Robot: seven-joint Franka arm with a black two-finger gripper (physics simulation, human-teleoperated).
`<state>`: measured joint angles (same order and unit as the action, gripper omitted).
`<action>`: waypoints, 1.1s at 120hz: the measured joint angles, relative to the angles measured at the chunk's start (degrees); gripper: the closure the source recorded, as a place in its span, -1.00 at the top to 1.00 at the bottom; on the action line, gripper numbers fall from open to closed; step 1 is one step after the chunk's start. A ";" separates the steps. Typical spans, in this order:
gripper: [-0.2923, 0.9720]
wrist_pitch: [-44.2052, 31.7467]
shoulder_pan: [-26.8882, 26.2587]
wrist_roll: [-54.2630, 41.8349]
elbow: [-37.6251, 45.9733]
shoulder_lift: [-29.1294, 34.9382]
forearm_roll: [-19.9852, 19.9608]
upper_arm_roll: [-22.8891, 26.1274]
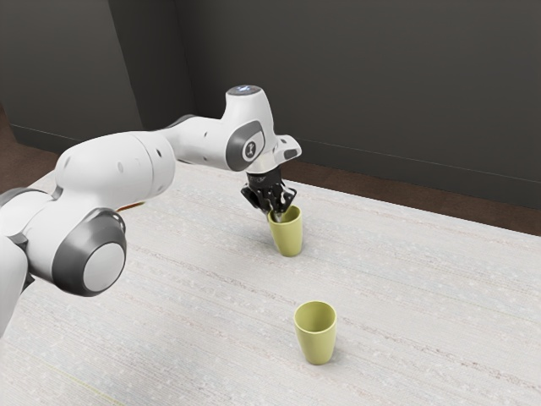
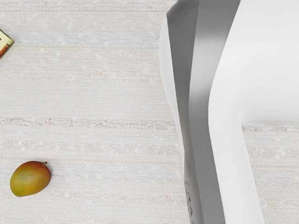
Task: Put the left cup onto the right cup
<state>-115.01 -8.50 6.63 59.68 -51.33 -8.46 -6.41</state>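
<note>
close against my wrist camera a white and grey stretch of my own arm runs across the picture. past it lies the pale, woven-looking bench. on it a mango, green turning to orange-red, lies on its side, well apart from that stretch of arm. farther along the same surface a yellowish corner of some thing shows at the picture's edge; i cannot tell what it belongs to.

from the side camera, the nearest things are the arm's bulky white links with dark grey joints, at the exterior view's left. next, toward the front of the bench, the near cup stands upright and alone. it is yellow-green, mouth up, and narrows toward its base. behind it and well apart is the far cup, of the same colour and shape, leaning slightly. my tool sits at this cup's rim, on the side toward the exterior view's left. its black fingers stand narrow and pinch the cup's wall between them; one is outside and the other seems to be inside the mouth. i cannot tell whether the far cup's base rests on the bench or hangs just off it. beyond the bench's far edge there is a strip of brown floor, and behind that a dark grey wall.
</note>
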 joint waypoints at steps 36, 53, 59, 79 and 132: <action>-0.67 0.73 -0.32 0.71 -0.06 1.05 1.77 0.00; -0.69 1.88 -1.48 1.08 -0.03 3.30 3.05 0.04; -0.70 2.51 -2.42 1.31 0.13 4.89 3.34 0.11; -0.70 3.51 -6.42 2.62 8.65 15.00 3.79 1.49; -0.70 -5.19 -14.22 10.13 37.11 33.26 1.61 5.43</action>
<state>-120.20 -22.72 16.76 96.79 -18.07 -6.85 -0.98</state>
